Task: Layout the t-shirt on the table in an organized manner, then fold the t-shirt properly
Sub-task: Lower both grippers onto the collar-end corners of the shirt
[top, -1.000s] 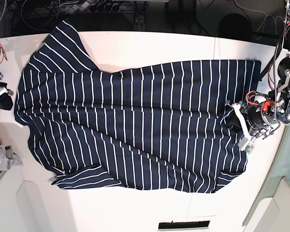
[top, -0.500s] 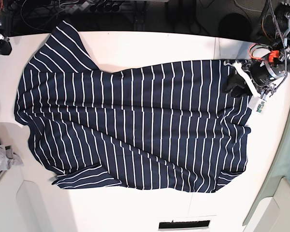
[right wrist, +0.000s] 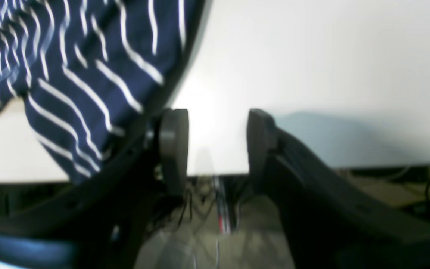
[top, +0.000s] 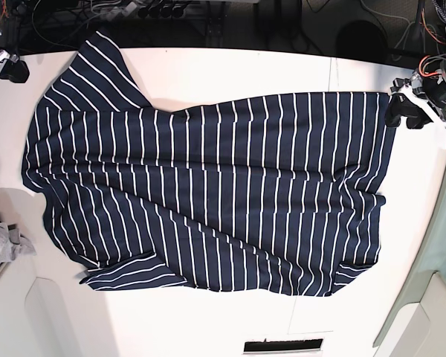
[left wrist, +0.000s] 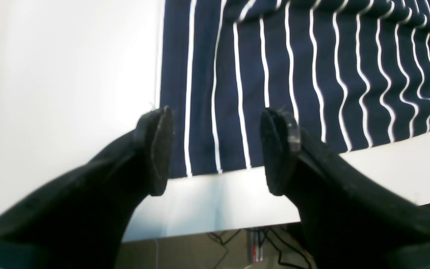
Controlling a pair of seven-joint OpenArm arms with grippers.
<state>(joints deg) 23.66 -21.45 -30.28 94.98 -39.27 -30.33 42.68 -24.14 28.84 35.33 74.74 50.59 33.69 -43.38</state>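
The t-shirt [top: 208, 193] is lying spread but wrinkled across the table [top: 230, 71], unfolded, while the left gripper [left wrist: 215, 149] and right gripper [right wrist: 211, 149] are hovering spread and empty at its far corners, folding remaining.

The t-shirt [top: 208, 190] lies spread across the middle of the table [top: 230, 67]. One sleeve reaches up to the far left edge. The left gripper [top: 404, 111] sits at the far right corner of the t-shirt, just beside its edge. The right gripper [top: 7, 68] sits at the far left corner of the table, apart from the t-shirt. A small cloth [top: 1, 249] lies at the left edge.
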